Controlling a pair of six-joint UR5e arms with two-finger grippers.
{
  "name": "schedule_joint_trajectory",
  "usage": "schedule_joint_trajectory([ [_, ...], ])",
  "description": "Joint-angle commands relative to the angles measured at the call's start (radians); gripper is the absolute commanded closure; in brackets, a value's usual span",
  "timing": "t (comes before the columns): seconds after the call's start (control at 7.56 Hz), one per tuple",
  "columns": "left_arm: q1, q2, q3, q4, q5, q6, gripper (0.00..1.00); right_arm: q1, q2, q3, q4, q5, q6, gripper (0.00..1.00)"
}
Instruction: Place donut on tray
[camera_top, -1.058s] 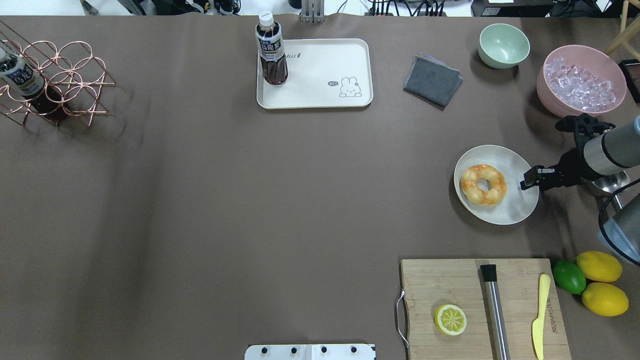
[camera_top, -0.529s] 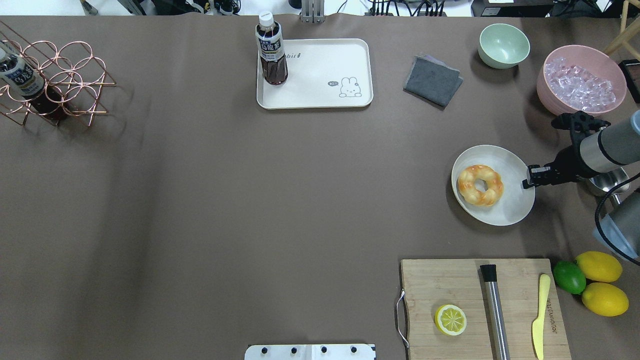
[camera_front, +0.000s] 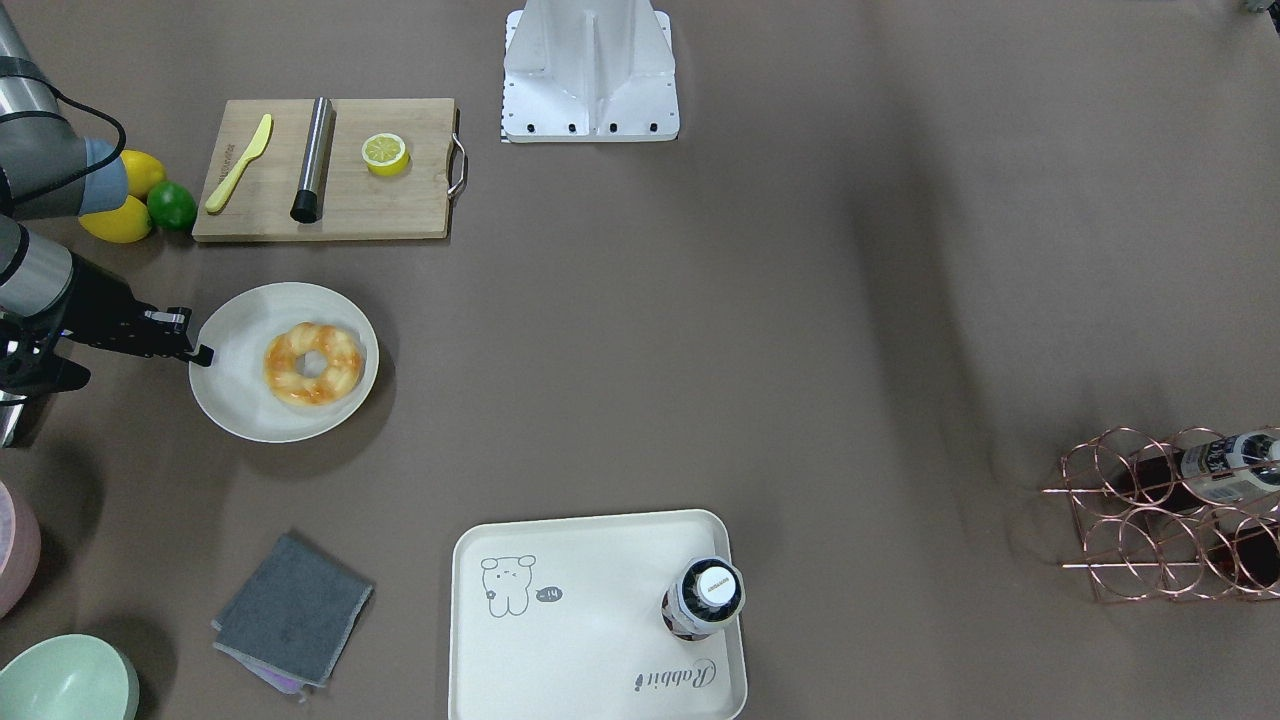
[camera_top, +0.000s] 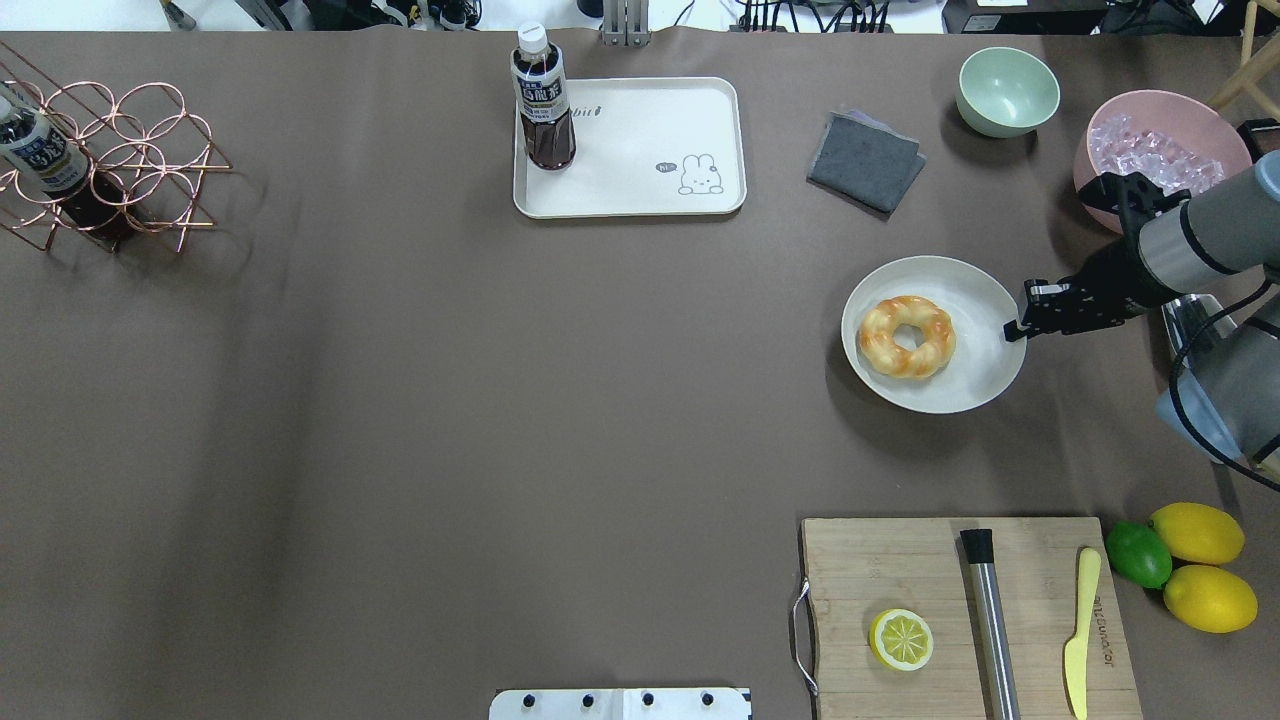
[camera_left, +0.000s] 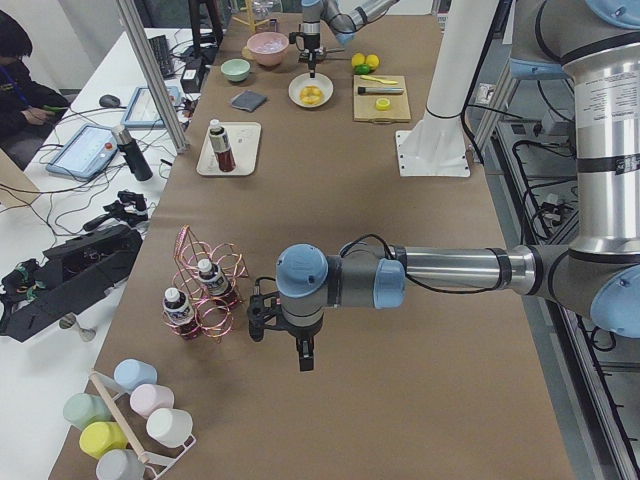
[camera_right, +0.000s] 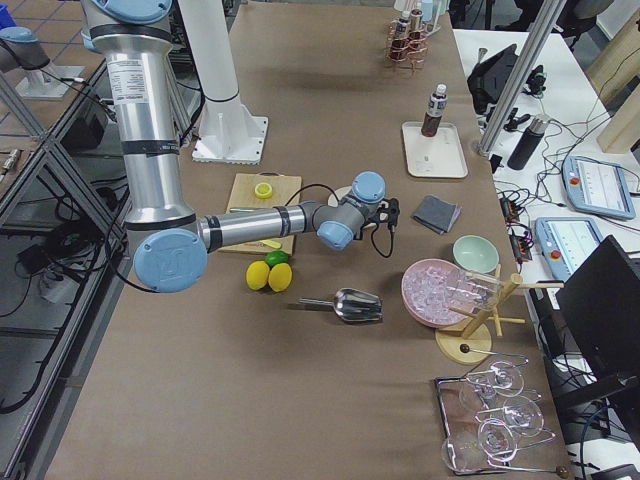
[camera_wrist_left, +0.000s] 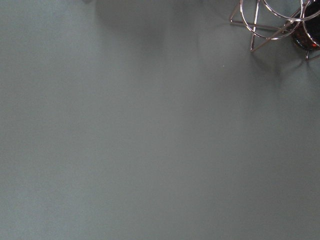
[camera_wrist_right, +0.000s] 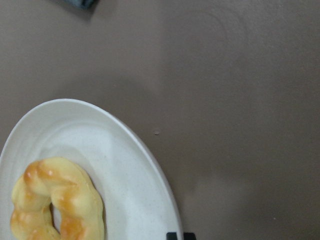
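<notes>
The donut (camera_top: 907, 337) lies on a round off-white plate (camera_top: 975, 378) at the table's right; both also show in the front view, the donut (camera_front: 313, 363) on the plate (camera_front: 232, 400). My right gripper (camera_top: 1013, 331) is at the plate's right rim, fingers closed together on the edge. The right wrist view shows the donut (camera_wrist_right: 60, 200), the plate (camera_wrist_right: 125, 160) and the fingertips (camera_wrist_right: 175, 235) at the rim. The cream tray (camera_top: 640, 160) sits at the back centre with a dark bottle (camera_top: 543, 100) standing on it. My left gripper (camera_left: 302, 362) hangs low near the wire rack; I cannot tell its state.
A grey cloth (camera_top: 865, 160), a green bowl (camera_top: 1007, 90) and a pink bowl of ice (camera_top: 1160, 150) sit behind the plate. A cutting board (camera_top: 900, 570) with a halved lemon, rod and knife lies in front. Lemons and a lime (camera_top: 1195, 565) are at right, a copper rack (camera_top: 120, 160) far left.
The right gripper has moved left and toward the back, and the plate with the donut has slid along with it toward the table's centre.
</notes>
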Motion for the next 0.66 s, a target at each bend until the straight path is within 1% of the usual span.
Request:
schedule_joint_trajectory([
  [0.0, 0.000, 0.001, -0.001, 0.000, 0.000, 0.000, 0.02, 0.028, 0.065, -0.003, -0.003, 0.046, 0.009, 1.00],
  [0.13, 0.000, 0.001, -0.001, 0.002, 0.000, 0.000, 0.02, 0.030, 0.082, -0.005, -0.003, 0.046, 0.019, 1.00],
  [0.26, 0.000, 0.001, 0.002, 0.002, 0.000, 0.000, 0.02, 0.034, 0.121, -0.011, -0.006, 0.044, 0.053, 1.00],
  [0.4, 0.000, 0.001, -0.001, 0.002, 0.000, -0.002, 0.02, 0.034, 0.190, -0.052, -0.006, 0.040, 0.096, 1.00],
  [0.53, -0.002, 0.001, -0.004, 0.002, -0.002, -0.002, 0.02, 0.034, 0.267, -0.127, -0.008, 0.033, 0.113, 1.00],
])
